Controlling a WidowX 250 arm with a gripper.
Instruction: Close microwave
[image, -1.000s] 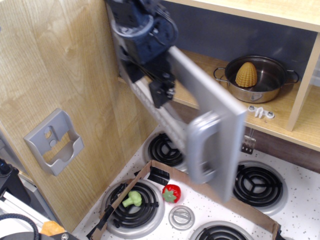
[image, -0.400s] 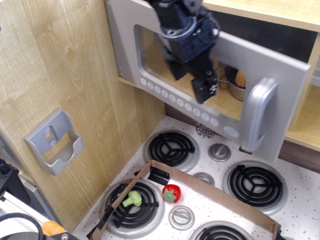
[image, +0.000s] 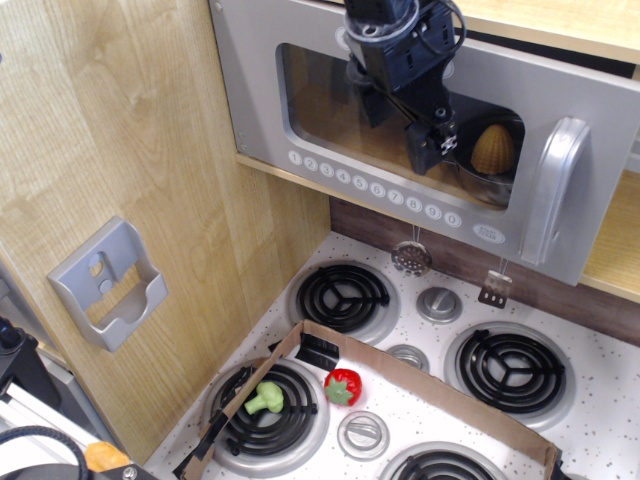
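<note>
You're nearly done. The toy microwave (image: 420, 150), a wide wooden compartment w/ grey plastic door, sits top centre above the white speckled stove top (image: 600, 400). Its door looks swung almost flat against the front; the chunky vertical grey handle (image: 548, 190) is at the right end. Judging by the right edge, which seems to stand slightly proud of the wooden frame, a last bit of push is prob. left, but you can't confirm full closure from this angle.

The black robot gripper (image: 425, 130) hangs in front of the clear window, touching or v. close to the door; contact can't be resolved. Its fingers point down-right and whether they're apart or together can't be told; nothing seen held.

Hard to read: through the window you get only part of a steel pot (image: 490, 180) w/ a yellow ridged cone-shaped thing (image: 493, 150) inside, partly blocked by the gripper. The arm's upper part is cut off at the top edge. The door's hinge side isn't visible as such, nor any latch.
</note>
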